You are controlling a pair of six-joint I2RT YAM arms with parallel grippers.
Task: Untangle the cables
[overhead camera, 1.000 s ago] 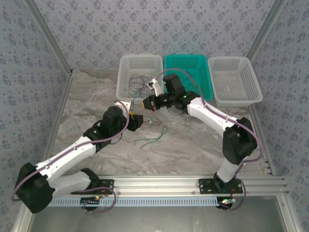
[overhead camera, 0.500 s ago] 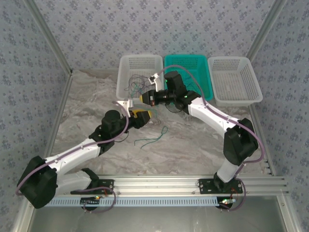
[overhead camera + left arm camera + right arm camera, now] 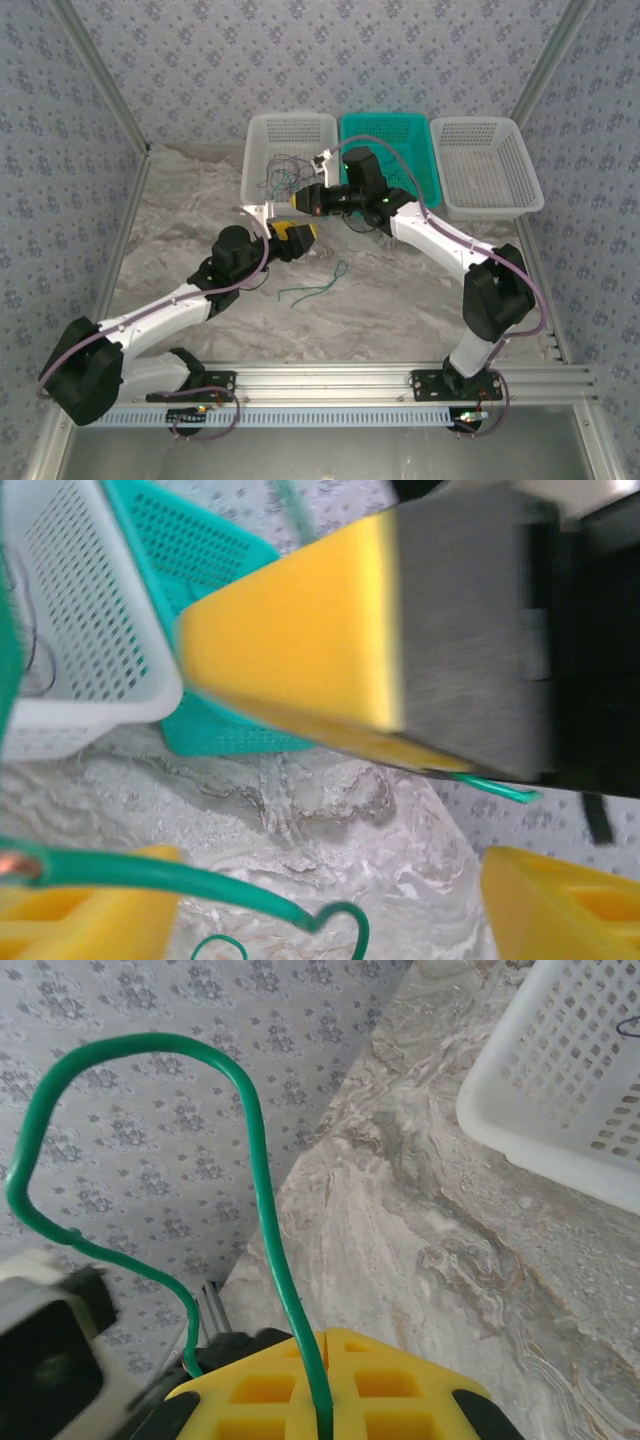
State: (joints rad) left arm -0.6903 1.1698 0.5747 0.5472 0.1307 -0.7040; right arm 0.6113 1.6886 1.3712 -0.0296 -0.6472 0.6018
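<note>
Green is the colour nearest the arm bases: one thin green cable lies loose on the marble-patterned tabletop, clear of both arms and with nothing else crossing it. Just beyond it hovers the left gripper. Its wrist view shows its yellow fingers standing wide apart, with a green strand running over one of them but not pinched. Close behind is the right gripper, clamped on a second green strand. That strand rises from between its closed pads and loops free in the air. I cannot tell whether it joins the piece on the tabletop, though the two look apart from above.

Farther back, the left white basket holds a small tangle of thin dark wires. The blue one is too fine to pick out there.

My reading is that the work is partly done. One green length is already separated, another is being drawn out, and the knot in the basket is left to sort.

By count there are two arms, two grippers and three baskets at the far edge. Two of the baskets are white, with a teal basket between them. The right white basket is the farthest from the tangle.
</note>
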